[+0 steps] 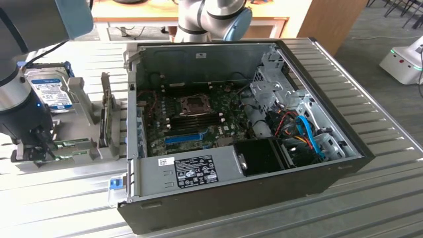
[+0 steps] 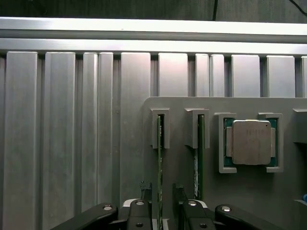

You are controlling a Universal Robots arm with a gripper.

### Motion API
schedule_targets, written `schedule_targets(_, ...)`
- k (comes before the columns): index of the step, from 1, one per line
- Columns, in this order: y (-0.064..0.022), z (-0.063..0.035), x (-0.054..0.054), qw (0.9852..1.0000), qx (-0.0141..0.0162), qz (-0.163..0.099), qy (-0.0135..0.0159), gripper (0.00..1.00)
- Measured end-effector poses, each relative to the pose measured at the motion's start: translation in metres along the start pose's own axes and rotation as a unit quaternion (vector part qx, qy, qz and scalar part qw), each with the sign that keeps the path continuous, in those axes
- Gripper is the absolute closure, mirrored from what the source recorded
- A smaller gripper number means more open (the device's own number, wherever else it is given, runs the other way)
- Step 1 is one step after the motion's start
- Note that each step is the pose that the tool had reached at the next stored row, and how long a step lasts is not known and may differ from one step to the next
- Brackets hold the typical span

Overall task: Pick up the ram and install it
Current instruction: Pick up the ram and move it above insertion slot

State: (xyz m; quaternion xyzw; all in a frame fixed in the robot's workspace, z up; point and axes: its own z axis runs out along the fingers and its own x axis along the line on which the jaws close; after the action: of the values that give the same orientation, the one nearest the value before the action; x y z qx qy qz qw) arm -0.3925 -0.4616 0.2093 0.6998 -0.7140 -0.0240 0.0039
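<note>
The ram [image 2: 159, 158] is a thin green stick standing on edge in a slot of the grey holder [image 2: 177, 108]. A matching green stick [image 2: 199, 153] stands in the neighbouring slot. My gripper [image 2: 160, 213] is open, with one black finger [image 2: 142, 206] on each side of the ram's near end and small gaps to the board. In the exterior view the gripper [image 1: 38, 148] hangs low over the holder [image 1: 39, 166] at that view's left, beside the green sticks [image 1: 71, 145].
A silver processor [image 2: 249, 143] sits in its own pocket of the holder. A hard drive [image 1: 49, 91] and an upright expansion card [image 1: 106, 116] stand on the holder. The open computer case [image 1: 231, 178] with its motherboard [image 1: 191, 116] lies to the exterior view's right.
</note>
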Motion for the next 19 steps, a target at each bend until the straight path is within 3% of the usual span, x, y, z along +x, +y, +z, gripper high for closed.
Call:
schedule_targets(11, -0.0003, 0.0039, 0.0001, 1.0000, 0.0001, 0.000, -0.0001, 0.69)
schedule_targets(19, -0.0094, 0.0035, 0.0002, 1.0000, -0.0026, 0.000, 0.0000, 0.69)
